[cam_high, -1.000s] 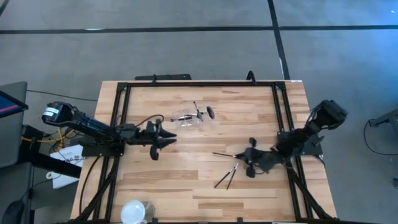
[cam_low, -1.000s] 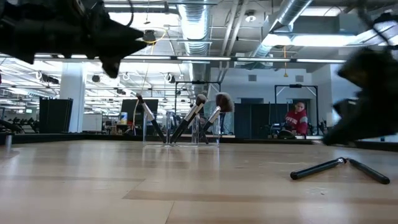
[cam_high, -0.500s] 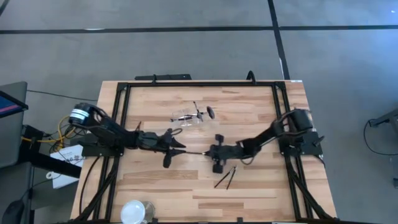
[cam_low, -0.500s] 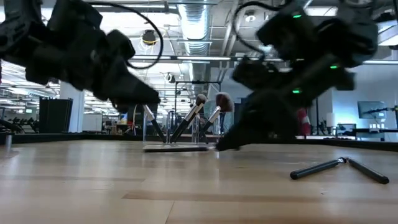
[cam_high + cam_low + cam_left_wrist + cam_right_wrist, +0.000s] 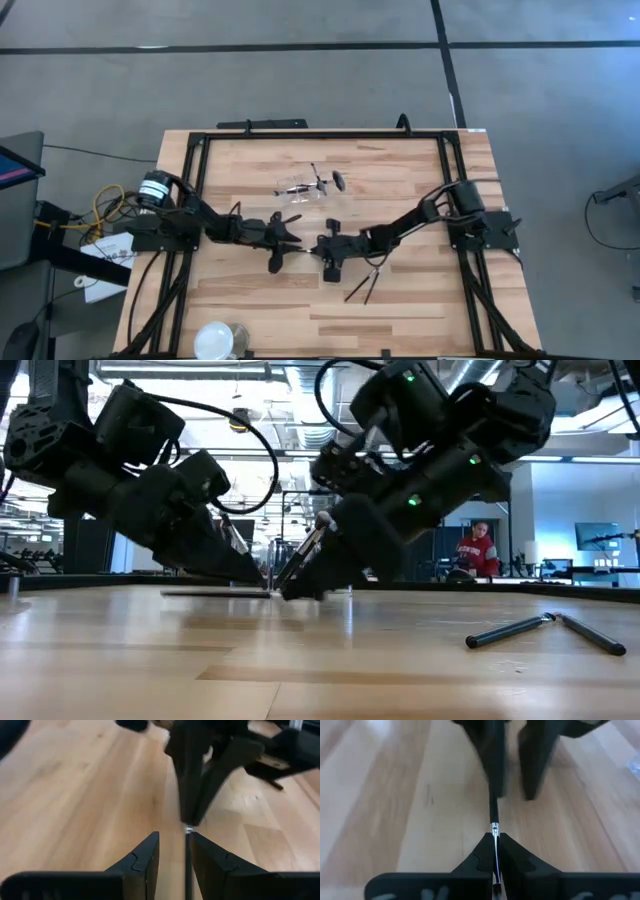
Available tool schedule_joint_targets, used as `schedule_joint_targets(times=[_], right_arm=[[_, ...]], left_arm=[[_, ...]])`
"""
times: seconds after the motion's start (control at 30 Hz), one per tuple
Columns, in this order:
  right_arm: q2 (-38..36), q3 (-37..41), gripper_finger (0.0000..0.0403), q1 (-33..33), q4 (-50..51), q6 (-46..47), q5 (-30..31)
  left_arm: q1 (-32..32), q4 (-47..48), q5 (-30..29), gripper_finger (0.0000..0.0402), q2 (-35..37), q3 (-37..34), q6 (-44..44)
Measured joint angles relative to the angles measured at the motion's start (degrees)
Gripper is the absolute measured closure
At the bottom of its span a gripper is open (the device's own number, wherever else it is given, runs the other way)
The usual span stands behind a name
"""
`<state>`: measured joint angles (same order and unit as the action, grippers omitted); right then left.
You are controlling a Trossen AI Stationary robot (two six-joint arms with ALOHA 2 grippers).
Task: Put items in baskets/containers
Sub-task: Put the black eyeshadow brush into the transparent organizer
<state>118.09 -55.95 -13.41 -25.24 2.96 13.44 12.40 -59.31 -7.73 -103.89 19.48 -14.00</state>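
My right gripper (image 5: 318, 246) is shut on one slim dark brush (image 5: 303, 244) at the middle of the table. That brush points toward the table's left, into my left gripper (image 5: 288, 241). My left gripper (image 5: 175, 837) is open, one finger on each side of the brush's shaft (image 5: 187, 855); touch does not show. The clear container (image 5: 305, 190) stands farther back with several brushes leaning in it. Two more brushes (image 5: 365, 285) lie flat on the wood near the right arm and also show in the low view (image 5: 540, 628). My right gripper (image 5: 495, 837) pinches the brush between its two fingers, on the silver ferrule (image 5: 494, 827). The fingers come from the table's right, slanting down, and lie along the brush. The brush sticks out ahead of them, almost level, low over the wood.
A round white and clear object (image 5: 218, 340) sits at the near edge, left of centre. A black frame (image 5: 320, 135) runs round the tabletop. Bare wood lies on the near side of both grippers. A person in red (image 5: 480, 550) sits in the room behind.
My right gripper has travelled from the table's right side toward its middle, carrying the brush leftward with it. My left gripper has moved right and down toward the table, until its open fingers stand round the brush's free end.
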Motion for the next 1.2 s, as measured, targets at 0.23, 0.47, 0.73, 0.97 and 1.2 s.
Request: schedule_joint_targets(times=[0.23, 0.47, 0.73, 0.97, 1.2], right_arm=[[-1.32, -0.87, 0.0399, -0.07, 4.56, -0.01, 1.64], [-1.97, -1.13, 0.0398, -0.61, 4.41, -0.16, 1.72], [-1.95, -1.08, 0.0389, -0.71, 4.19, -0.42, 1.67], [-1.95, -1.08, 0.0367, -0.7, 4.12, 2.95, 3.06], [-2.37, -1.08, 0.032, 0.11, 4.71, 5.6, 3.42]], left_arm=[[2.3, 0.12, 0.02, 0.0296, -2.96, 1.21, 0.0], [2.33, 0.41, 0.16, 0.0298, -4.19, 1.64, 0.01], [2.3, 0.41, 0.11, 0.0369, -3.42, 1.62, 0.46], [2.38, 0.26, -1.28, 0.0376, -3.29, 1.62, 0.48], [2.28, -0.31, -4.84, 0.0383, -3.29, 1.65, 1.68]])
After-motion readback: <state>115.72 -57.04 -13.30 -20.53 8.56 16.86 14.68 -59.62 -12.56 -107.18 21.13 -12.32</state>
